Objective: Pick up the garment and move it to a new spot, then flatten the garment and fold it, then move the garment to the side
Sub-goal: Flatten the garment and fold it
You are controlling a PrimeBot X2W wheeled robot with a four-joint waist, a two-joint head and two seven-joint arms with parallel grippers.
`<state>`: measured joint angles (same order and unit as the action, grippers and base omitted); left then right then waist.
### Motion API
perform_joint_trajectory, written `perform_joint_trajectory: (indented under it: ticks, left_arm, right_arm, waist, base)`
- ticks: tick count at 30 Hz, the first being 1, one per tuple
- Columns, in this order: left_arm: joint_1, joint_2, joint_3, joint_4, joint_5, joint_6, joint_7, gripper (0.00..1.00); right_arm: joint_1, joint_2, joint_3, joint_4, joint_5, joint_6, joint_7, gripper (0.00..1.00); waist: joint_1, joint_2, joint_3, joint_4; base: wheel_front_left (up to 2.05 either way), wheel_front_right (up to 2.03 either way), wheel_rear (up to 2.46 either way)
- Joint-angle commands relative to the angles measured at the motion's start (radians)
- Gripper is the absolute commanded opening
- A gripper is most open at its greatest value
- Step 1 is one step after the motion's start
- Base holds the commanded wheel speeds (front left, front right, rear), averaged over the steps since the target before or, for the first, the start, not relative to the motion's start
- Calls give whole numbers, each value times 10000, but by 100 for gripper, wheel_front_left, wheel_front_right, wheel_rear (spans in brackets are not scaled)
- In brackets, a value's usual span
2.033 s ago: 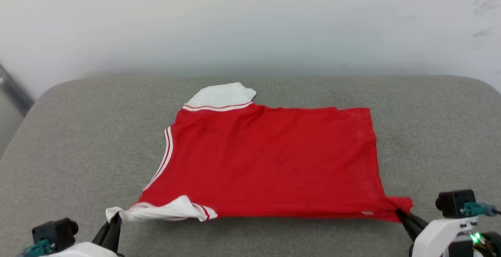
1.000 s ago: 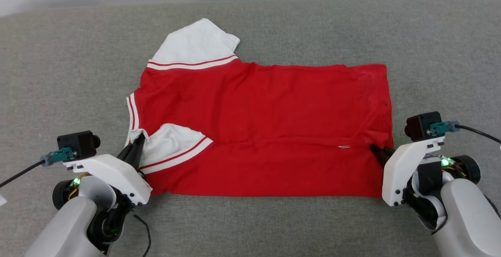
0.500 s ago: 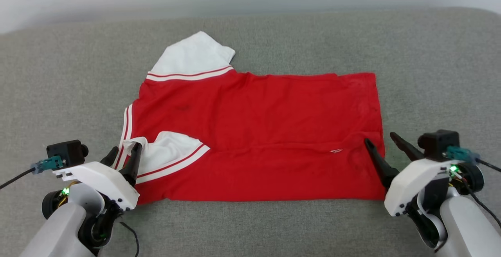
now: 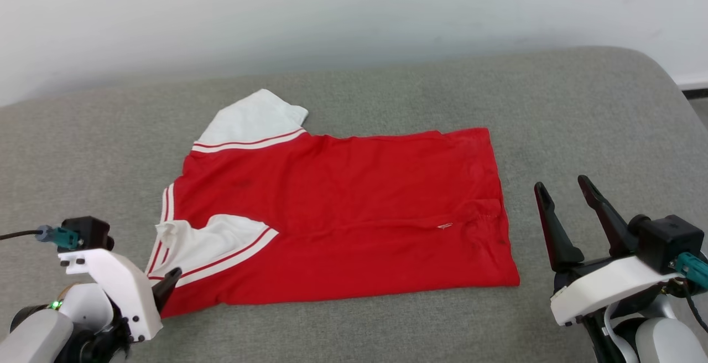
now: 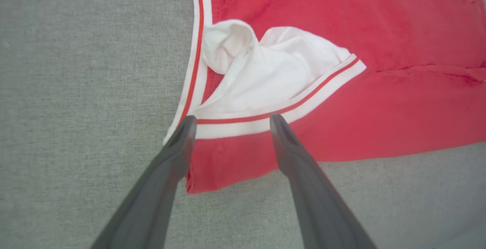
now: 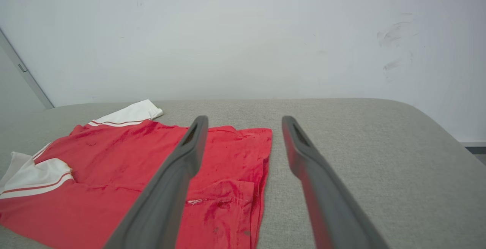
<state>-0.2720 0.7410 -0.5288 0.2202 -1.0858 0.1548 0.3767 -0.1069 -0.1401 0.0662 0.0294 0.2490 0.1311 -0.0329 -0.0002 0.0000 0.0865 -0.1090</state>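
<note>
Two spread, empty end effectors flank the folded red jersey (image 4: 343, 213) mid-frame on the grey cushion (image 4: 553, 103): left end effector (image 5: 231, 122) lower left over its striped armhole, right end effector (image 4: 561, 186) lower right, apart from it.

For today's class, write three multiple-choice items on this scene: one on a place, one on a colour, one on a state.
1. Relative to the garment, the right gripper is: A on it; B beside it, off the cloth; C beneath it.
2. The garment's turned-out lining is: A white; B black; C blue.
3. The left gripper is: A shut on the trim; B shut, empty; C open.
Key: B, it stands clear of the cloth; A, white cloth shows there; C, its jaws stand apart.
</note>
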Motion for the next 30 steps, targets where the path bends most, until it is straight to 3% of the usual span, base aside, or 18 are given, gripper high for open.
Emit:
perform_joint_trajectory:
  ticks: [1, 7, 12, 13, 15, 25, 30]
  left_arm:
    - [87, 92, 11, -41, -45, 83, 106, 100]
    - [413, 535, 102, -229, -570, 565, 1112, 100]
    - [548, 360, 25, -4, -1136, 599, 1827, 100]
    - [645, 251, -64, 81, -1268, 551, 2010, 93]
    - [797, -6, -150, 165, -1526, 427, 2207, 0]
    - [363, -311, 57, 374, -1124, -41, 1077, 0]
    - [-84, -315, 209, -120, -616, -27, 306, 0]
  right_arm:
    - [93, 96, -20, -123, -83, -7, 57, 100]
    - [248, 425, 21, -1025, -276, -7, 170, 100]
    - [112, 578, 49, -1220, -331, -7, 85, 100]
    - [80, 589, 57, -1230, -333, -7, 88, 100]
    - [56, 616, 17, -1258, -328, -7, 59, 100]
    - [98, 130, -407, -1382, -522, -7, 809, 100]
    - [-215, -462, -643, -1110, 149, -7, 2749, 100]
  waist:
    - [2, 0, 175, -147]
    - [2, 0, 896, -559]
    - [2, 0, 1314, -751]
    - [2, 0, 1349, -778]
    - [2, 0, 1387, -810]
    - [2, 0, 1011, -426]
    - [2, 0, 930, -11]
  base:
    - [0, 0, 0]
    - [0, 0, 0]
    - [0, 0, 0]
    - [0, 0, 0]
    - [0, 0, 0]
    - [0, 0, 0]
    - [0, 0, 0]
